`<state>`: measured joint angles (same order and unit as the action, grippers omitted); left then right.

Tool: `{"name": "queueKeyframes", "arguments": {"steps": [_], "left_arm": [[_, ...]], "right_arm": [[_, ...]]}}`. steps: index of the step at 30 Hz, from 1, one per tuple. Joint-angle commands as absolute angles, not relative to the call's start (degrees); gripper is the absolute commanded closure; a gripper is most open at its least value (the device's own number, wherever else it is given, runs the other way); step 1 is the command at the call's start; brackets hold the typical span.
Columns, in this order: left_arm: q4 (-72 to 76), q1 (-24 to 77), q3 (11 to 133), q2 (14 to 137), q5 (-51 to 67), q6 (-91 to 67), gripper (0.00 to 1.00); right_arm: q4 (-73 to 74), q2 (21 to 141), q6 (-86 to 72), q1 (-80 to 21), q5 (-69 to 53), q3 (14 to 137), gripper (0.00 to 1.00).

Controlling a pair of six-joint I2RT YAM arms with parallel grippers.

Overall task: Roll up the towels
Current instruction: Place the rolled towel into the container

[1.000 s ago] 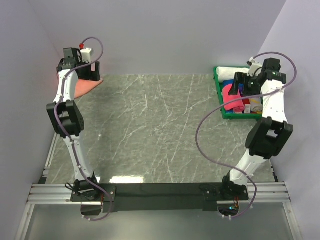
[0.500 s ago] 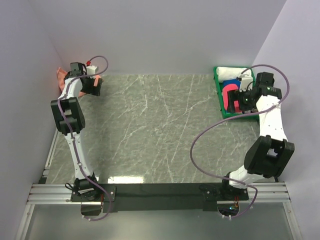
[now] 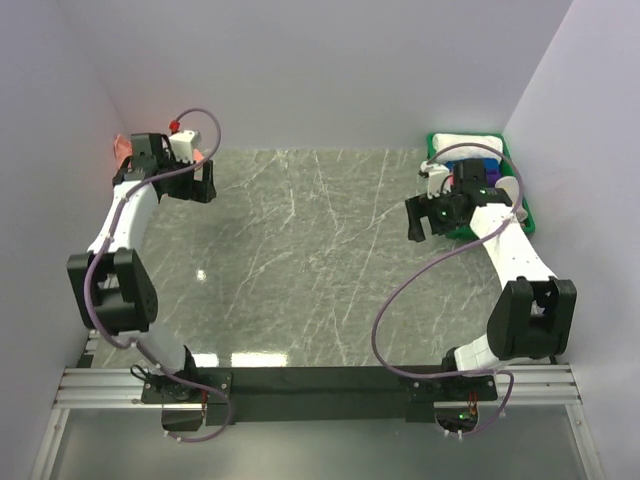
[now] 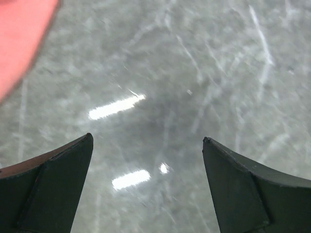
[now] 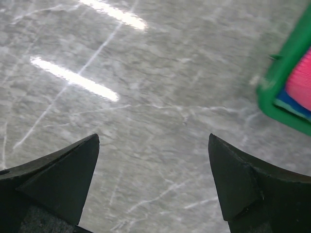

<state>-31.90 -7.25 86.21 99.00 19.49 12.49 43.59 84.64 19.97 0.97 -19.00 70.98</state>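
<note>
Left gripper [image 4: 146, 139] now off salmon towel [image 4: 19, 39], upper left. Right gripper [image 5: 153, 138] swung out of tray [image 5: 279, 73], upper right. Both agape, empty, over table [image 3: 300, 260].

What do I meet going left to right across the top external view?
salmon towel → left pincer → right pincer → green tray

L pincer [image 4: 147, 145] wide open, empty, over grey marble worktop [image 4: 194, 73]; salmon towel [image 4: 19, 34] top-left corner.
</note>
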Motion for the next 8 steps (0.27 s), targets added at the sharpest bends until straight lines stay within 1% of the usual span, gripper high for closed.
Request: {"name": "queueKeyframes", "arguments": {"steps": [1,2,6,8], "left_arm": [[-30.6,-6.9,78.7,92.6,22.2,9.3,0.00],[-30.0,-6.4,75.8,91.3,21.5,9.3,0.01],[-28.9,-6.1,70.9,85.6,22.1,9.8,0.00],[-29.0,-6.1,70.4,83.6,22.0,9.1,0.01]], "right_arm": [[39.6,82.1,16.7,-2.0,-18.4,69.9,0.01],[39.0,82.0,15.9,-3.0,-18.4,69.3,0.01],[37.9,81.4,14.5,-4.8,-18.1,67.8,0.01],[37.5,81.0,13.5,-5.0,-18.5,67.5,0.01]]}}
